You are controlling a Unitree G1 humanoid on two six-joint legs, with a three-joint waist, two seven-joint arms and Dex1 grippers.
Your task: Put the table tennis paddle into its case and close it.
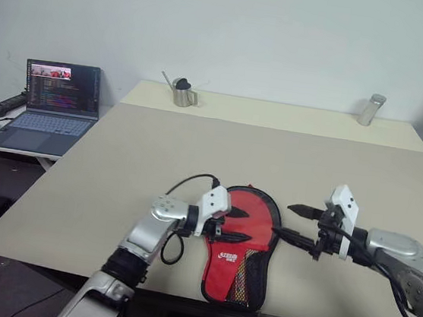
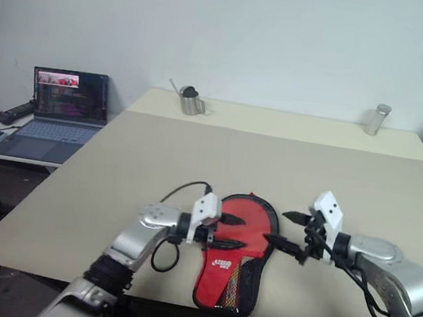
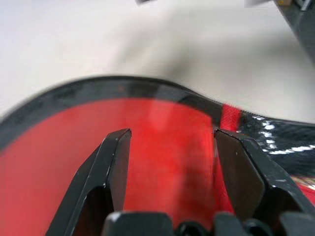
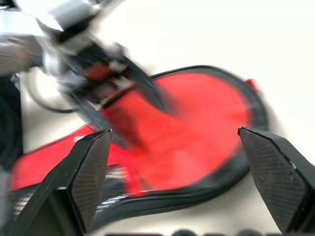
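- The desk [image 1: 119, 163] is broad and pale, and the case [image 1: 267, 234] lies closed near its front edge, black rim and red cover showing.
- No table tennis paddle [image 1: 244, 225] shows; the case is red face up, its logo end toward the front edge.
- Left tool [image 1: 236, 225] hangs over the case's face, fingers parted, gripping nothing.
- Right tool [image 1: 294, 222] sits just beside the case's right rim, spread wide and empty.
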